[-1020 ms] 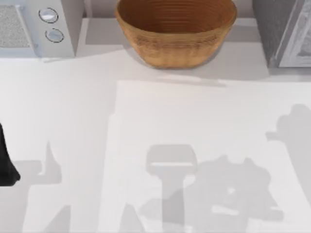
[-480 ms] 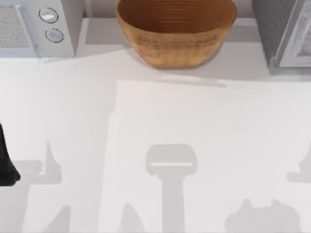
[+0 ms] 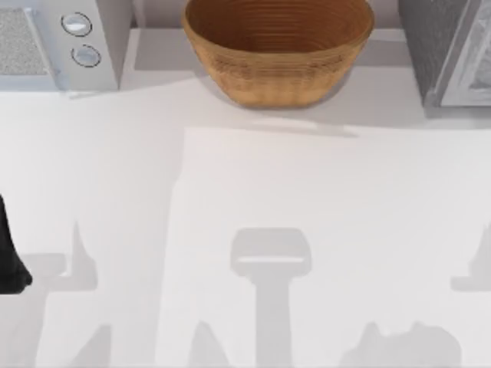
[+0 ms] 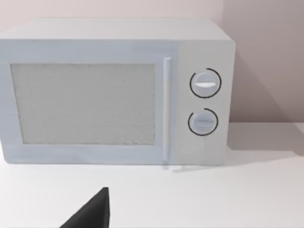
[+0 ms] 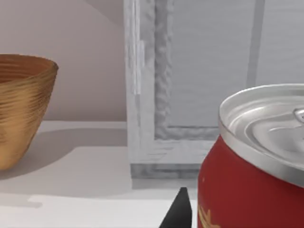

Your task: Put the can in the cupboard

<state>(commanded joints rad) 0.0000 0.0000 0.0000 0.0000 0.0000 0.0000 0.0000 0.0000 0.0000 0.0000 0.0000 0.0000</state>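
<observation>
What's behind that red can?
Behind the can stands the grey cupboard, its panelled front facing us. The can covers the cupboard's lower part there, and nothing inside the cupboard can be seen.

One woven basket [image 3: 278, 47], back centre of table [image 3: 230, 192]. One microwave [image 3: 57, 42], back left corner, with two round dials [image 4: 205, 84], one above other. One grey cupboard [image 3: 449, 50], back right corner. One red can [image 5: 251, 175] with silver top, close in right wrist view. One dark fingertip [image 5: 180, 211] just beside can. One dark fingertip [image 4: 92, 213] in left wrist view. One dark arm part [image 3: 9, 253] at table's left edge.
</observation>
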